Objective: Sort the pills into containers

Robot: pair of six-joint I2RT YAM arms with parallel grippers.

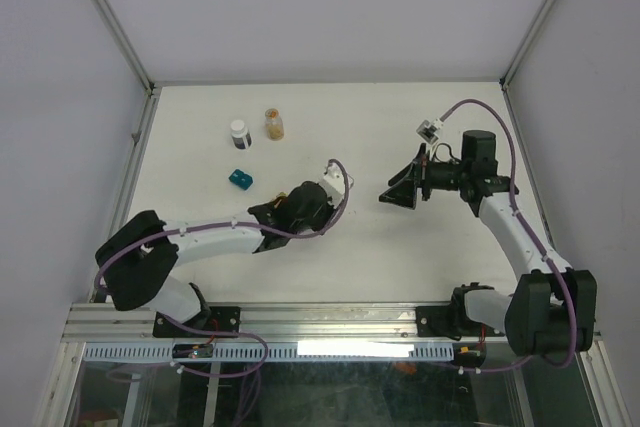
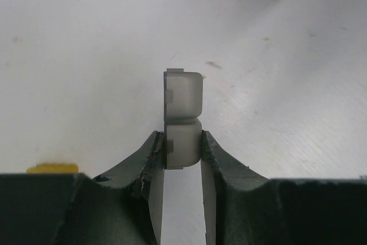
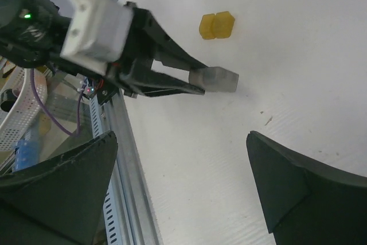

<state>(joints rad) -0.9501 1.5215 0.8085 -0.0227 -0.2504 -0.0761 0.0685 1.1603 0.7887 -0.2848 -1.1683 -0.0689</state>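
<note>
I'd say sorting has barely begun: my left gripper (image 2: 182, 142) pinches the gray container (image 2: 183, 98) mid-worktop (image 1: 400, 277), the right gripper (image 1: 398, 193) hangs spread and empty, the teal container (image 1: 240, 178) and yellow container (image 3: 217, 25) lie free nearby, and I see no pills sorted.

I am looking down on a white table (image 1: 400, 257), its top showing fine scratches and a few dark specks (image 2: 213, 65). Pale grey-lilac panels are closing it in: the left wall (image 1: 50, 97), the back wall (image 1: 330, 7) and the right wall (image 1: 600, 97), with slanting aluminium posts (image 1: 110, 17) running up the two far corners. A silver rail (image 1: 330, 319) is edging the near side, and a slotted white duct (image 1: 120, 350) is running just below it. Soft, even light is falling everywhere, casting only faint shadows; a bright strip (image 1: 350, 349) is glinting beside the duct.
</note>
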